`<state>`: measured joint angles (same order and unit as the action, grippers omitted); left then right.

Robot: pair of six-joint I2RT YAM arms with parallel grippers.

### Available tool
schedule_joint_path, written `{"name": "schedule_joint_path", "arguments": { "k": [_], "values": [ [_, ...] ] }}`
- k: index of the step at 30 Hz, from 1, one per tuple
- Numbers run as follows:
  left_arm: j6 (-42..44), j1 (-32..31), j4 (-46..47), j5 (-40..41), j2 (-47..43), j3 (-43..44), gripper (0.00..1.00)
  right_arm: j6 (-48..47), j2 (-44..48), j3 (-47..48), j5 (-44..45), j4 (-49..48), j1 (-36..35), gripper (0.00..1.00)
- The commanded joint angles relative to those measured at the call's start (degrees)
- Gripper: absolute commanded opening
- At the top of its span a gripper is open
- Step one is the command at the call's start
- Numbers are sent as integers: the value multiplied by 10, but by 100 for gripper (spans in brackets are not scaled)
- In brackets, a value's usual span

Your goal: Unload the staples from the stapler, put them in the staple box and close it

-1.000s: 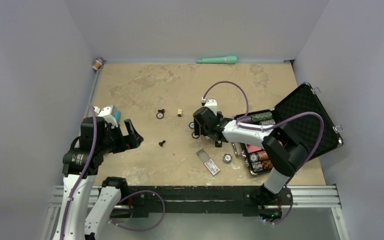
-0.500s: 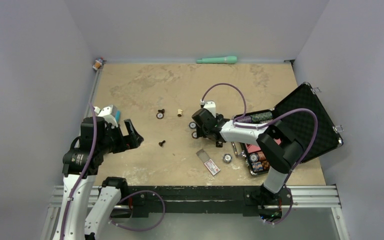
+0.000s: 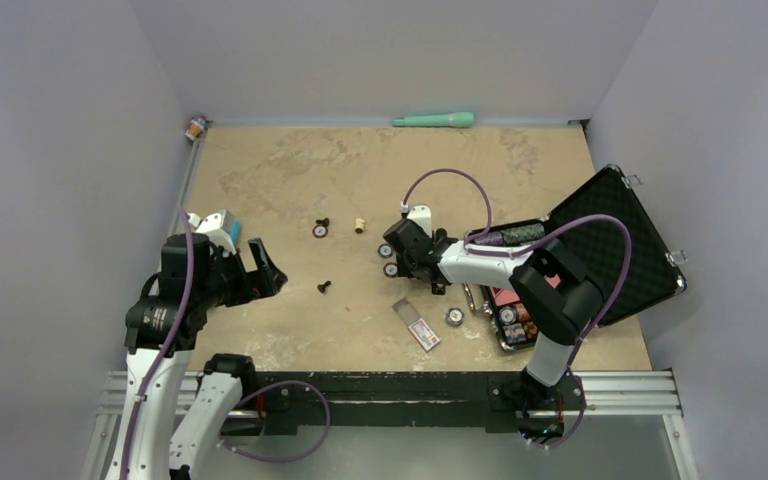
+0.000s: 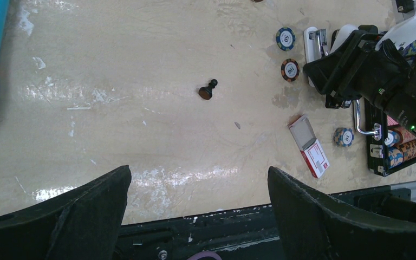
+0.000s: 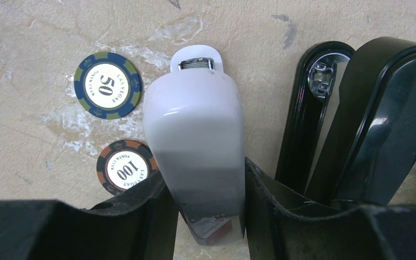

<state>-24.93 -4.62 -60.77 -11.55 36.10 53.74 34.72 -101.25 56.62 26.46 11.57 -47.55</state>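
The stapler (image 5: 380, 122) is between my fingers. In the right wrist view a black thing lies just outside the finger on the right of the picture, while the right gripper (image 5: 206, 184) straddles the white stapler. Both fingers look pressed against the stapler's flanks, so I read that gripper as closing on the task's thing. The stapler's long axis runs near enough parallel to my fingers, straight out from the wrist. The end that shows silvery metal points away from the camera, and the other end runs back between the fingers. I see two black lengths side by side, a slim one with chrome at its tip and a broader glossy one beside it. I take these for another thing beside the stapler. A blue poker chip (image 5: 107, 85) and an orange poker chip (image 5: 125, 169) lie on the table (image 5: 43, 32) on the stapler's far side, away from the black thing. The left gripper (image 4: 197, 216) hangs wide open with nothing in it, well apart across the table. So the right arm is the nearer one, and I judge the next move is to grip the stapler.
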Motion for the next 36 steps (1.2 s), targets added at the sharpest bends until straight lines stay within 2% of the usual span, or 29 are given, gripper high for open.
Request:
{"name": "schedule_joint_path", "arguments": {
  "k": [1,5,7,12,22,28,36],
  "values": [
    [-6,3,19,-4,1,0,100,4,-1,7,14,3,-1,43],
    [-6,2,19,-4,0,-1,100,4,-3,12,14,8,-2,36],
    [-6,3,18,-5,0,0,100,6,-3,15,14,14,-3,29],
    [-5,3,19,-5,1,0,100,15,1,51,33,61,-12,0],
    [-5,4,20,-7,2,-1,100,8,71,99,16,107,-45,0],
    [-7,4,24,-10,-4,-8,100,-11,135,84,-64,58,-70,0],
    [-6,3,30,-24,-9,-14,100,-11,229,25,-215,-51,-86,0]
  ]
}}
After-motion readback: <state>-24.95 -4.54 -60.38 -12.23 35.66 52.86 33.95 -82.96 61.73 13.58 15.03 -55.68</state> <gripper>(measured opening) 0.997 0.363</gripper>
